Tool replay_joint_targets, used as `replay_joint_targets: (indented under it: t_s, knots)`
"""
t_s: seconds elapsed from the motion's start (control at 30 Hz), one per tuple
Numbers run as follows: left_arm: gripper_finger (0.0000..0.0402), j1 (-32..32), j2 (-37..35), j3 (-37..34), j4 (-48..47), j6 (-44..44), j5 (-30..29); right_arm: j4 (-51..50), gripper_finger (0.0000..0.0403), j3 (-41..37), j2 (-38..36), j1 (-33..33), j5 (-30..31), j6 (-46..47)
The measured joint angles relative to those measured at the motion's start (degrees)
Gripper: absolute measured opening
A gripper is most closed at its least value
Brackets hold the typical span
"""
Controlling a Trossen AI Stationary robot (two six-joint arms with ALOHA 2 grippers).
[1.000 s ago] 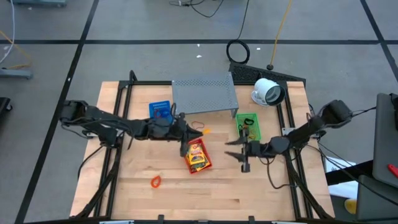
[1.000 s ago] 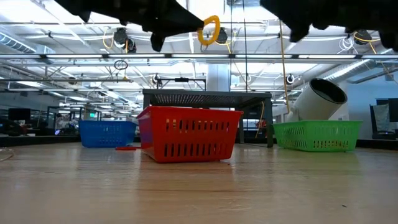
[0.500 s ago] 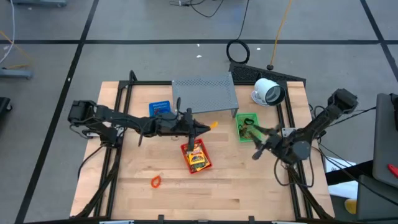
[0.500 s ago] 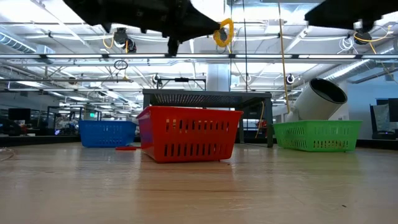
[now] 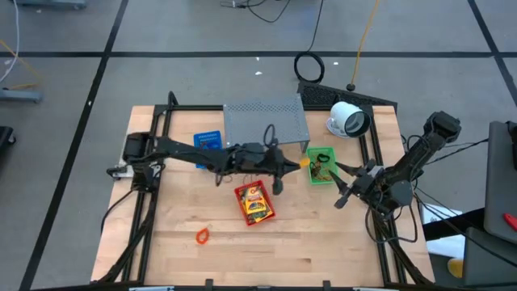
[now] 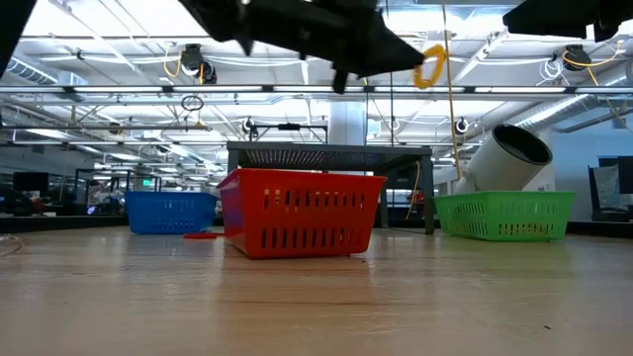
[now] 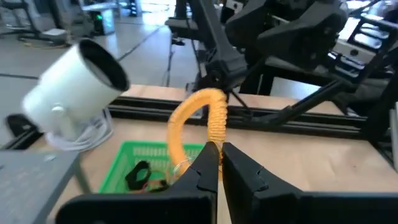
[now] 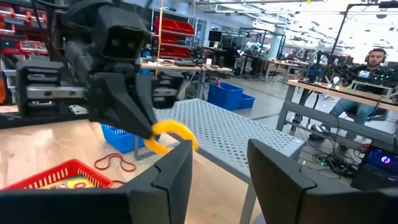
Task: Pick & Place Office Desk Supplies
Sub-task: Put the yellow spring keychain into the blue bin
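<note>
**Yellow band hangs at the green basket's left edge**

The left pincer [image 5: 297, 164] is clamped on a yellow rubber band [image 5: 304, 162], held in the air well clear of the counter [image 5: 323, 234]. In the high view the band sits just right of centre, at the left rim of the green basket [image 5: 322, 166]; the basket lies directly to the pincer's right. In the left wrist view the band [image 7: 198, 121] stands up as a loop from the fingertips, the basket [image 7: 134, 155] beyond it. The drop probably needs only a short carry rightward. The right pincer [image 5: 346, 184], its fingers apart, waits just right of the basket, so the left arm is the one placed to deliver. The red basket [image 5: 254, 203] lies lower left of the band.
</note>
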Motion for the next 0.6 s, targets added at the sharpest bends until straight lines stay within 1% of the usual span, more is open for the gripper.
replay_joint_targets:
  t_s: [0.13,0.3,0.47,0.6]
  knots:
    - [0.0005,1.6,5.0,6.0,0.0,-0.1,4.3,0.5,0.0144,-0.8,0.0,0.0,0.0,0.1]
    - [0.0013,3.4,10.1,11.6,-0.1,-1.7,6.9,1.5,0.0144,-1.4,-0.1,-1.0,0.0,0.2]
    - [0.0010,5.1,12.0,12.4,-0.2,-4.6,7.5,1.4,0.0144,-1.6,-0.1,-1.6,0.0,0.2]
    - [0.0011,6.2,12.1,12.4,0.2,-6.6,7.5,1.5,0.0144,-1.6,-0.1,-2.7,0.0,-0.3]
